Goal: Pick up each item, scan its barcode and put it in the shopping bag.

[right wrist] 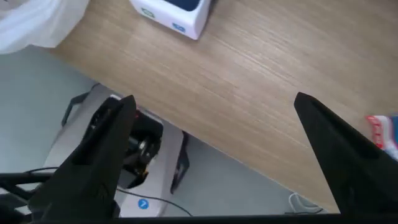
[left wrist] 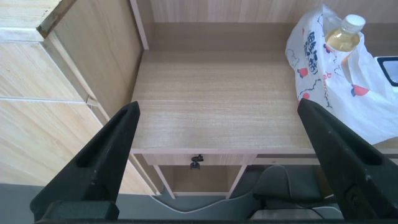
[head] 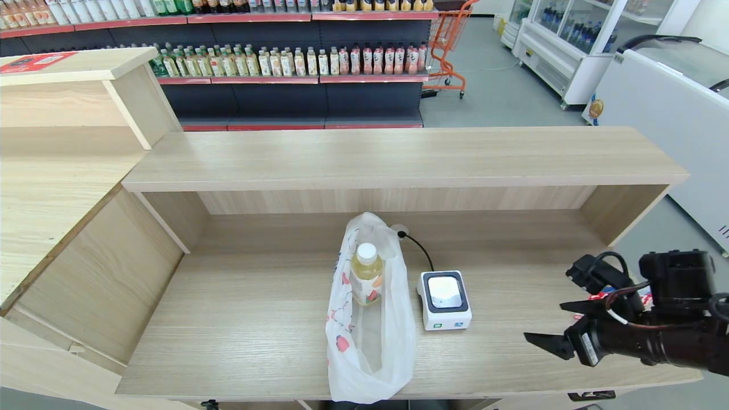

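On the counter (head: 245, 319) before you, the shopping bag (head: 398, 336) lies open with a bottle (head: 366, 273) upright inside it; the scanner (head: 444, 299) sits just beside the bag, on the robot's right. Your right gripper (head: 547, 323) hangs over the counter's right end, jaws spread and empty, near a partly hidden red-and-white item (right wrist: 380, 129). Your left gripper (left wrist: 217, 118) is likewise spread wide, holding nothing.

Yellow-drink bottle (head: 366, 273) upright inside white shopping bag (head: 340, 337); beside scanner (head: 444, 299)
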You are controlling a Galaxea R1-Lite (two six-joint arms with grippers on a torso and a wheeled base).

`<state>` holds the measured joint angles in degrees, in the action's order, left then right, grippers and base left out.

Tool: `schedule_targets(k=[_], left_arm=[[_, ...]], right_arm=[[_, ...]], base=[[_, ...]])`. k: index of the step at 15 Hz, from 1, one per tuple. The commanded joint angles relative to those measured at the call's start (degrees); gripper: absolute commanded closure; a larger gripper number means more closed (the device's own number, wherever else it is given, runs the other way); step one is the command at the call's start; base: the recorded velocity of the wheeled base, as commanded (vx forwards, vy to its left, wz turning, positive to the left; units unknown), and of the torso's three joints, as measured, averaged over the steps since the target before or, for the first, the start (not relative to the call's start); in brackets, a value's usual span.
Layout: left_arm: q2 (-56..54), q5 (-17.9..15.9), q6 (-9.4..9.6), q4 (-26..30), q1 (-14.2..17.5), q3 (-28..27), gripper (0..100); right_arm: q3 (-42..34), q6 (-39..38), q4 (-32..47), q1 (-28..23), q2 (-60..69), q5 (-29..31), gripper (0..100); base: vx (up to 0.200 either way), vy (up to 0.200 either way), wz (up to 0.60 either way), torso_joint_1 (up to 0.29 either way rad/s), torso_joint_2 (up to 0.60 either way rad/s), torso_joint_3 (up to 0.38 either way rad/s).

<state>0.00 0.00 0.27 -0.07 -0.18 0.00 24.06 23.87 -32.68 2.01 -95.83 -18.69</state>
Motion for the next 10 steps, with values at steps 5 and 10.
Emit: schedule_targets(k=[5, 10], left_arm=[[0.0, 0.0, 0.0, -0.01, 0.01, 0.0, 0], [0.0, 0.0, 0.0, -0.01, 0.01, 0.0, 0]], right_arm=[[3.45, -22.9, -5.81, -3.77, 8.47, -1.09, 0], [3.53, -24.4, -5.73, -11.33, 4.34, -1.18, 0]], base=[[0.0, 0.0, 0.0, 0.0, 0.0, 0.0], [0.0, 0.0, 0.0, 0.0, 0.0, 0.0]])
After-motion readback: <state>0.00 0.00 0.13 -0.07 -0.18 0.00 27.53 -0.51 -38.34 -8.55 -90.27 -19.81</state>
